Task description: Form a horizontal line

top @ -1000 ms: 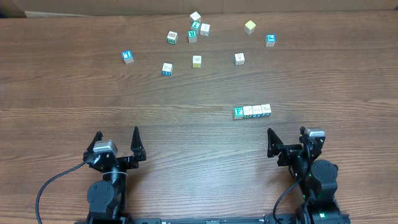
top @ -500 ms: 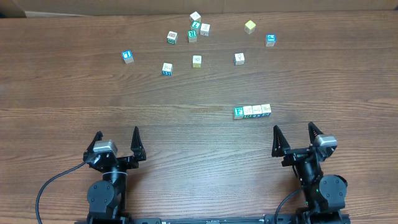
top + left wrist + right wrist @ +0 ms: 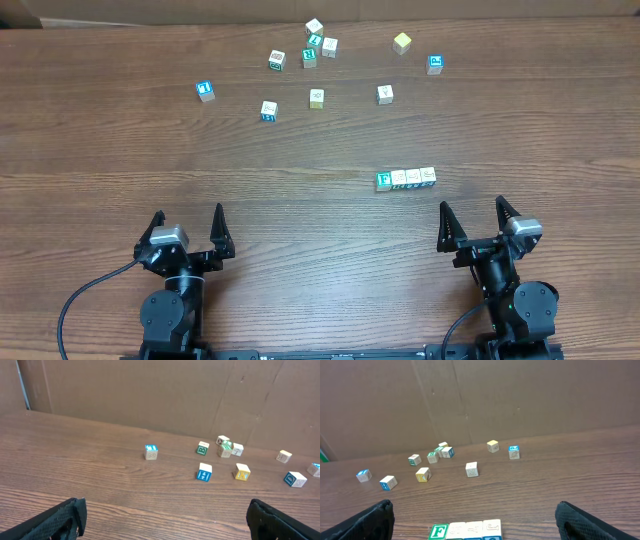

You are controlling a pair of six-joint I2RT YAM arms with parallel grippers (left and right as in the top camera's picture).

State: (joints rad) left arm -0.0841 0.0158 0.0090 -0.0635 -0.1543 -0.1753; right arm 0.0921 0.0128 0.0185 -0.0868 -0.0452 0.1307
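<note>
The horizontal line (image 3: 406, 179) is a straight row of four small touching cubes on the right half of the table, a green one with a white F at its left end and three cream ones. The right wrist view shows the horizontal line (image 3: 466, 531) at its bottom edge. My right gripper (image 3: 478, 224) stands open just below and right of the row, nothing between its fingers. Low on the left, my left gripper (image 3: 187, 226) is open too and empty. In the wrist views, the left gripper (image 3: 165, 519) and the right gripper (image 3: 474, 520) have their fingertips far apart.
Several loose cubes lie scattered at the far side: a blue-topped cube (image 3: 205, 91), a tight cluster (image 3: 315, 41), a yellow cube (image 3: 402, 43) and a blue cube (image 3: 435, 64). A brown cardboard wall (image 3: 150, 395) stands behind the table.
The right arm has swung from a turned pose to facing straight ahead, its gripper now a little higher and further right. The cubes and the left arm have not moved.
</note>
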